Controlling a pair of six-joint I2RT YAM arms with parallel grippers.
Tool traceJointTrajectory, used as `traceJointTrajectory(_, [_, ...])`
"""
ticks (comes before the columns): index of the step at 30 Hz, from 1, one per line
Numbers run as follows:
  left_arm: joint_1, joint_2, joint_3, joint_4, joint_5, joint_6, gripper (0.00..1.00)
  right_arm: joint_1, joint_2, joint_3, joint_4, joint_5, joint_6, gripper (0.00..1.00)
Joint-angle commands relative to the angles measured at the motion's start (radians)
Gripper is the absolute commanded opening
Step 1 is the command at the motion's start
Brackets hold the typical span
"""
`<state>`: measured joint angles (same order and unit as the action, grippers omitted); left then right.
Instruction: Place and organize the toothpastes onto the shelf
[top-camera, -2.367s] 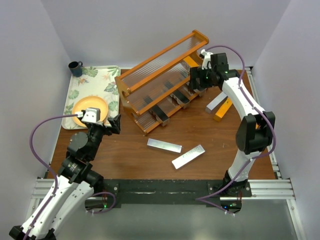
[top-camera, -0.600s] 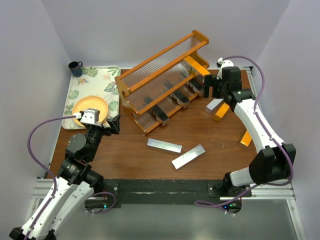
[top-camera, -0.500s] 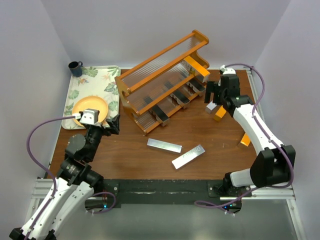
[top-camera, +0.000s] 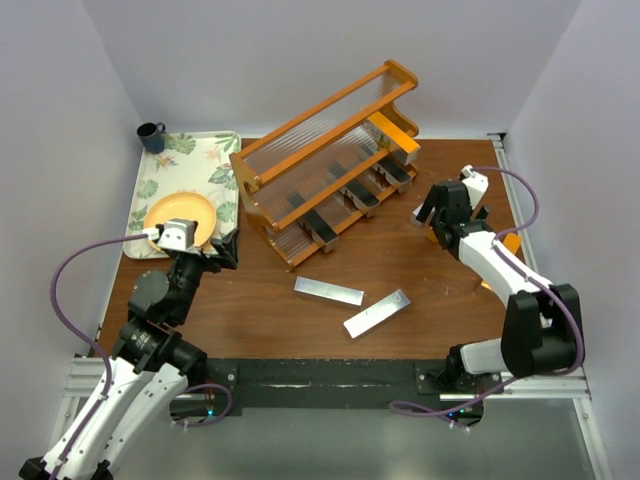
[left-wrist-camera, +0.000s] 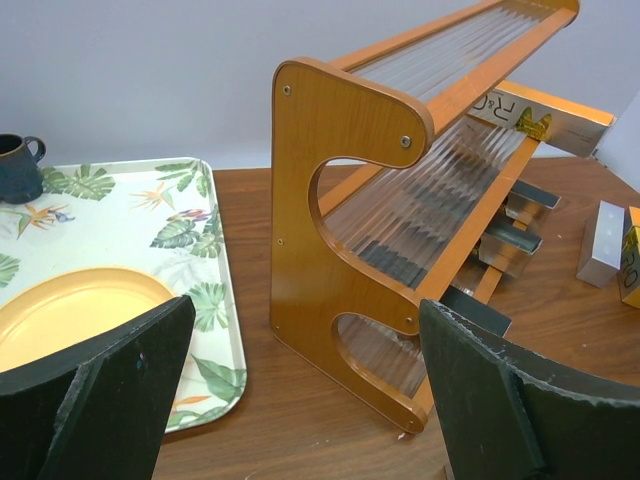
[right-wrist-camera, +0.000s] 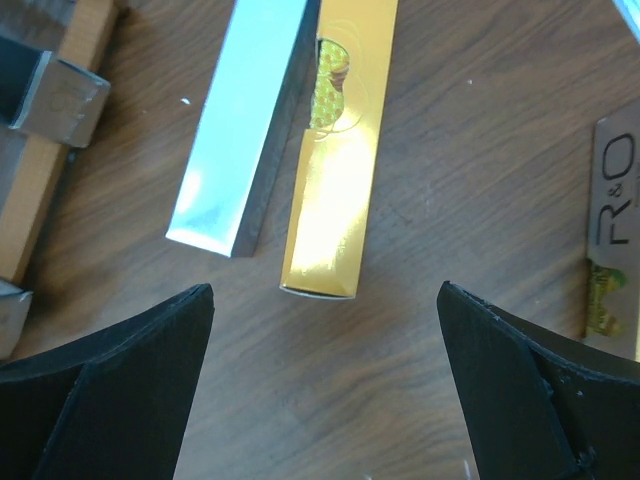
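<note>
Toothpaste pick-up pending, right gripper (right-wrist-camera: 325, 400) spread wide and empty

One metallic orange-gold toothpaste carton (right-wrist-camera: 338, 170) lay flat on the brown wooden table (right-wrist-camera: 450, 200), just beside a shiny silver carton (right-wrist-camera: 243, 130), right of the orange-brown three-tier wooden shelf (left-wrist-camera: 292, 200). Both looked light, stiff-walled and slick, and would probably dent under a hard pinch, so a hold across the narrow width at mid-length seemed safest. The left gripper (left-wrist-camera: 300, 400) hung released by the shelf's left end.
</note>
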<state>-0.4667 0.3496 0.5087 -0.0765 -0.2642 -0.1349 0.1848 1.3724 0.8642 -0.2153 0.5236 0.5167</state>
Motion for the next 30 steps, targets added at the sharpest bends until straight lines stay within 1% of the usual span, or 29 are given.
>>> traceJointTrajectory(1, [-0.004,-0.009,-0.004,0.032,0.01,0.011,1.0,0.001,0.065,-0.014,0.137,0.062,0.074,0.98])
traceJointTrajectory(6, [-0.007,-0.009,-0.004,0.03,0.01,0.011,1.0,-0.002,0.161,0.032,0.151,0.073,0.085,0.96])
traceJointTrajectory(10, [-0.007,-0.012,-0.004,0.027,0.01,0.012,1.0,-0.024,0.223,0.059,0.154,0.069,0.094,0.93])
traceJointTrajectory(16, [-0.012,-0.014,-0.004,0.027,0.011,0.012,1.0,-0.083,0.258,0.067,0.152,-0.011,0.092,0.9])
traceJointTrajectory(21, [-0.013,-0.017,-0.004,0.029,0.011,0.012,1.0,-0.14,0.292,0.079,0.143,-0.103,0.097,0.89])
traceJointTrajectory(28, [-0.013,-0.009,-0.004,0.027,0.011,0.012,1.0,-0.183,0.33,0.153,0.125,-0.172,0.042,0.89])
traceJointTrajectory(30, [-0.013,-0.009,-0.004,0.027,0.011,0.012,1.0,-0.222,0.343,0.176,0.12,-0.195,0.029,0.89])
